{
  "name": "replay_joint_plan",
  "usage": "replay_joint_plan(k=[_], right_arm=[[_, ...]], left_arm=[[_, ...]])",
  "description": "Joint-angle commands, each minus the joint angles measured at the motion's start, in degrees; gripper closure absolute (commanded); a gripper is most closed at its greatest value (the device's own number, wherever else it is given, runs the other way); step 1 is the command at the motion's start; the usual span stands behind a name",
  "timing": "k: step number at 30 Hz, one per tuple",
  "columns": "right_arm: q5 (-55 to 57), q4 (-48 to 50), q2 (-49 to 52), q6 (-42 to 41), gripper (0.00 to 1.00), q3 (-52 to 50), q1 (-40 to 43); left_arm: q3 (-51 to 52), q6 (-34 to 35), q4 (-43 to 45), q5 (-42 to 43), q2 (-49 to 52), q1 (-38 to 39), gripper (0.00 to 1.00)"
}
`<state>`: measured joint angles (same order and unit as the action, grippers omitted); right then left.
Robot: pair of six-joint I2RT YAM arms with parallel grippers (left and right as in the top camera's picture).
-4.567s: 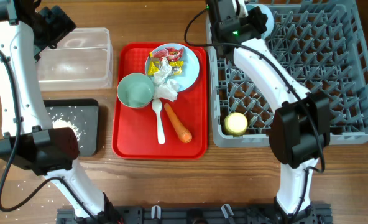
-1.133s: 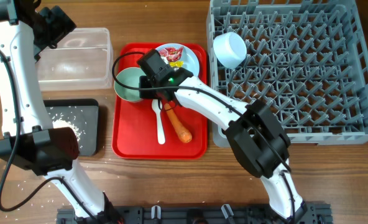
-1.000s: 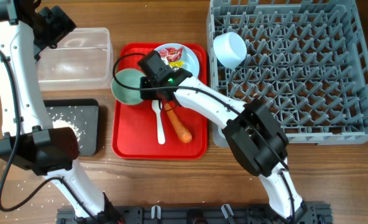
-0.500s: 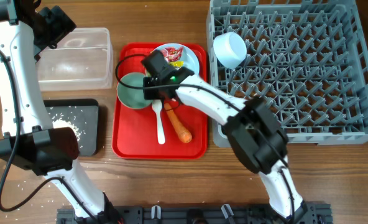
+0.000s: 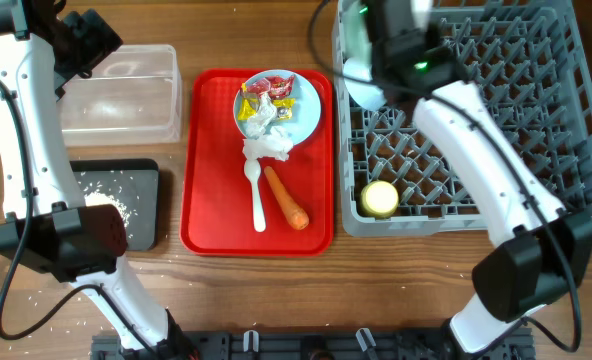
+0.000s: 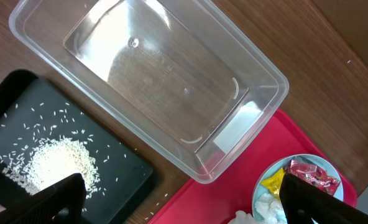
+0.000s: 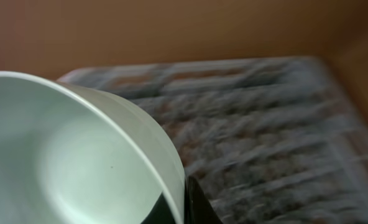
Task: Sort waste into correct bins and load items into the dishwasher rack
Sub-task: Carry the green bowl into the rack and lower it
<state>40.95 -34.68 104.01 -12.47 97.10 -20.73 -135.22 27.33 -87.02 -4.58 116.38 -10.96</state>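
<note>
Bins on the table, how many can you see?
2. The clear tub sits left of the red tray; the black tray, sprinkled with rice, lies just in front of it.

**Waste on the plate, a bowl at the rack**

The grey dishwasher rack (image 5: 561,110) fills the 2 o'clock side. The small yellow cup (image 5: 380,198) sits in its 7 o'clock corner. A pale blue-green bowl (image 7: 66,155) is tilted at the rack's 10 o'clock corner, seemingly lifted, though blur hides any contact.

At 12 o'clock the light blue plate (image 5: 311,108) carries red and yellow wrappers (image 5: 276,90) and crumpled white tissue (image 5: 264,135). At its 6 o'clock lies the white spoon (image 5: 256,195), with the orange carrot (image 5: 287,198) at the spoon's 3 o'clock.

The clear tub (image 6: 153,87) stands at 10 o'clock. The black tray (image 5: 146,225), at 8 o'clock, holds rice (image 6: 56,163).
</note>
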Motion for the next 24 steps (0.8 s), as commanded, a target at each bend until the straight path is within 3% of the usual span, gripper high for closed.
replay_joint_plan(k=[1,3,7,10,14,19,24], right_arm=[[13.4,4.9,-1.2,9.0,0.96,0.8,6.3],[16.1,10.3,0.6,13.9,0.96,0.8,11.5],[25.7,31.0,10.1,41.2,0.96,0.8,17.6],[22.5,39.8,14.5,58.3,0.96,0.8,18.2],[19.7,36.6,15.5,60.0,0.96,0.8,18.0],[16.1,22.4,15.7,51.9,0.96,0.7,17.9],[15.5,18.9,15.8,44.6,0.96,0.5,15.2]], left_arm=[[0.3,0.1,-0.1,0.1,0.7,-0.1,0.00],[0.3,0.1,-0.1,0.1,0.7,-0.1,0.00],[0.3,0.1,-0.1,0.0,0.7,-0.1,0.00],[0.3,0.1,-0.1,0.1,0.7,-0.1,0.00],[0.3,0.1,-0.1,0.0,0.7,-0.1,0.00],[0.3,0.1,-0.1,0.1,0.7,-0.1,0.00],[0.3,0.1,-0.1,0.0,0.7,-0.1,0.00]])
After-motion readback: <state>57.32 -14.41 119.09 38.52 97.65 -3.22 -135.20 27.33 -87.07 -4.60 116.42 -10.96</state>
